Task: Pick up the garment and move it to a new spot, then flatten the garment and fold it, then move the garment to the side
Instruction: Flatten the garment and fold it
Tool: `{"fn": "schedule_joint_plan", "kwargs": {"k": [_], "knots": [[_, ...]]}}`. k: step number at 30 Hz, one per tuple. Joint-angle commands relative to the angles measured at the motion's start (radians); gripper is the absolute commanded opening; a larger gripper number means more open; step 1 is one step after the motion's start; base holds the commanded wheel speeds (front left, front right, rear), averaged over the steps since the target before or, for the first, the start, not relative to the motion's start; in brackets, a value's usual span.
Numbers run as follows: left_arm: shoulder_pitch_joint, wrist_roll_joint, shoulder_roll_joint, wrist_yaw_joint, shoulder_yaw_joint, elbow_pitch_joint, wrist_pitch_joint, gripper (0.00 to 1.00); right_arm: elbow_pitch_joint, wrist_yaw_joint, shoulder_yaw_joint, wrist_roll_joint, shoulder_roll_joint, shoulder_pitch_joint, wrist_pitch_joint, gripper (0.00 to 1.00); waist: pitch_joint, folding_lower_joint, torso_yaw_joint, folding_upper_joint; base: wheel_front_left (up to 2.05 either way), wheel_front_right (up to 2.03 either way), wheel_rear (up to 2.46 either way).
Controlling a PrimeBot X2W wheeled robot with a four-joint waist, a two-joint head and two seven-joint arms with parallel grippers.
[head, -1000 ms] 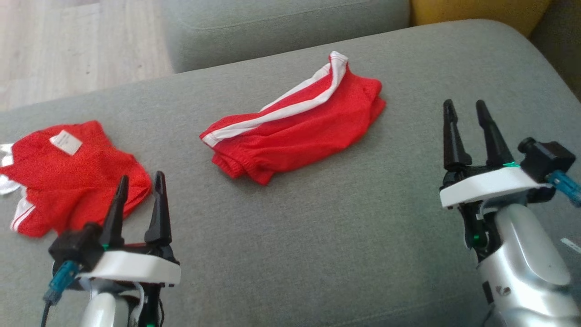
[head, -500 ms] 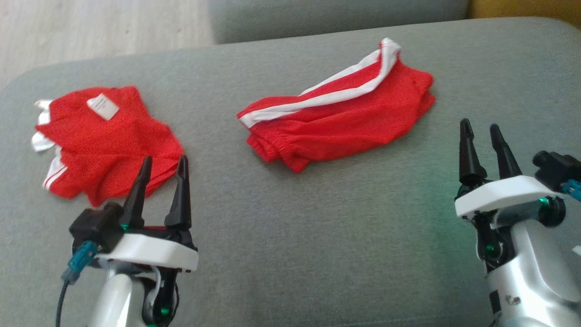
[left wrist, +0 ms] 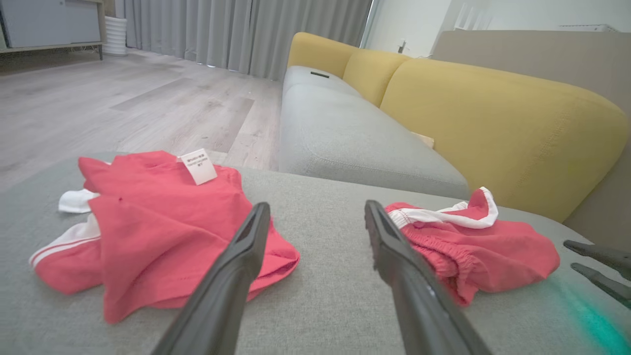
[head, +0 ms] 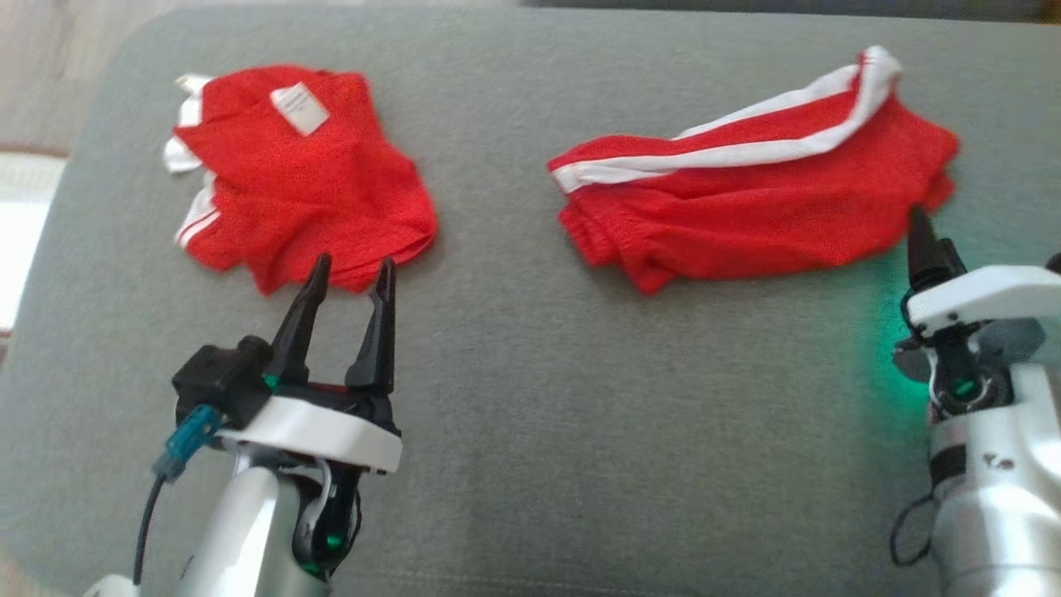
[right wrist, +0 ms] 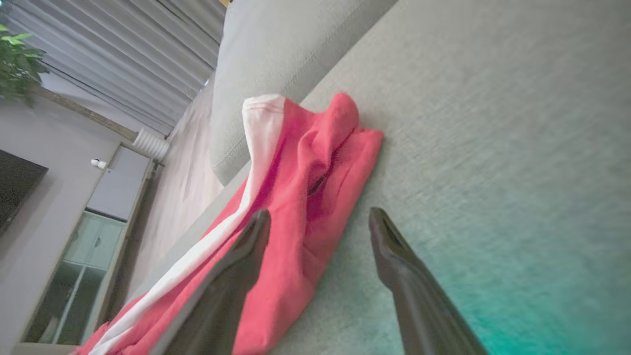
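Left end effector (head: 355,262): released, I see it at 7 o'clock, tips by the crumpled red fabric garment (head: 307,182) at 10.
Right end effector (right wrist: 319,212): released, 3 o'clock, beside the folded red white-striped shorts (head: 746,207).
Both garments: lying on the grey fabric cushion (head: 514,398).

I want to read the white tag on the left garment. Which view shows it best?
Left wrist view: the white tag is close, print faintly visible. The head view shows it as a small blank patch; the right wrist view faces the striped garment.
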Motion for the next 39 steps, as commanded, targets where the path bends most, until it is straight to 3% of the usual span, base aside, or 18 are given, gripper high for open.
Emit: {"fn": "schedule_joint_plan", "kwargs": {"k": [1,9,28,29,39], "knots": [[-0.045,-0.007,0.007,0.003,0.023,-0.027,-0.012,1.0,0.004,-0.001,-0.012,0.014,0.011,-0.054,0.017,1.0,0.03,0.0,0.046,0.0,0.0,0.0,0.0],[-0.062,-0.015,0.007,0.01,-0.004,-0.033,-0.012,1.0,0.194,-0.001,-0.188,-0.024,-0.034,-0.182,0.047,1.0,0.056,0.0,0.113,0.0,0.0,0.0,0.0],[-0.116,-0.056,0.007,0.024,-0.085,-0.024,-0.012,1.0,0.359,-0.001,-0.259,-0.183,-0.154,-0.327,0.027,1.0,0.09,0.0,0.229,0.0,0.0,0.0,0.0],[-0.118,-0.058,0.007,0.025,-0.091,-0.022,-0.012,1.0,0.363,-0.001,-0.262,-0.189,-0.161,-0.325,0.018,0.0,0.087,0.0,0.235,0.0,0.0,0.0,0.0],[-0.108,-0.047,0.007,0.027,-0.121,0.001,-0.012,1.0,0.32,-0.001,-0.276,-0.166,-0.187,-0.225,-0.089,0.0,0.019,0.0,0.252,0.0,0.0,0.0,0.0]]}}
